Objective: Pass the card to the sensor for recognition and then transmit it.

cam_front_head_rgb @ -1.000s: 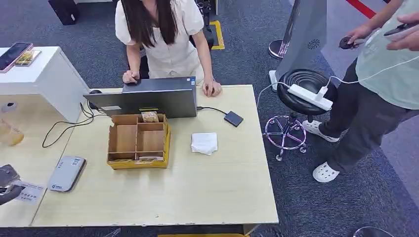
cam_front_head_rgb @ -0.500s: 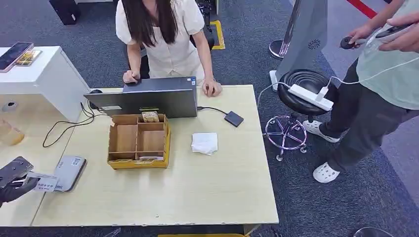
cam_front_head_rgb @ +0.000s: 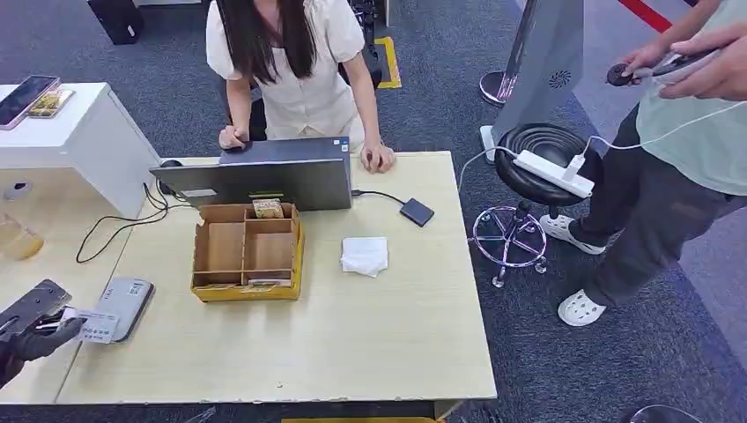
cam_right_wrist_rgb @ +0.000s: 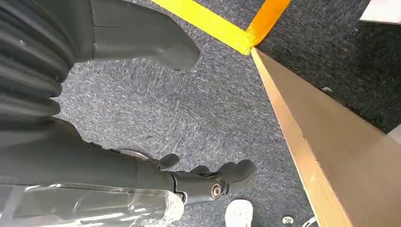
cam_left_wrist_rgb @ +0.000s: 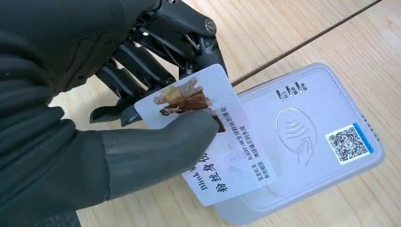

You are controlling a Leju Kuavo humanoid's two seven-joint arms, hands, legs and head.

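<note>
My left hand (cam_front_head_rgb: 35,337) is at the table's near left edge and pinches a white printed card (cam_front_head_rgb: 97,326) between thumb and fingers. The card's free end lies over the near edge of the grey card sensor (cam_front_head_rgb: 125,302), which lies flat on the table. In the left wrist view the card (cam_left_wrist_rgb: 227,146) covers one corner of the sensor (cam_left_wrist_rgb: 317,142), short of its wave symbol; my hand (cam_left_wrist_rgb: 137,151) grips the card's pictured end. Whether card and sensor touch I cannot tell. My right hand (cam_right_wrist_rgb: 198,182) hangs beside the table over the carpet, holding nothing.
A divided cardboard box (cam_front_head_rgb: 247,254) stands mid-table in front of a laptop (cam_front_head_rgb: 255,181), with a white cloth (cam_front_head_rgb: 365,256) and a small black device (cam_front_head_rgb: 417,211) to its right. One person leans on the far edge; another stands at right by a stool (cam_front_head_rgb: 537,159).
My left hand has carried the card rightward along the table's near edge, from left of the sensor to over its near edge. The right arm has stayed put.
</note>
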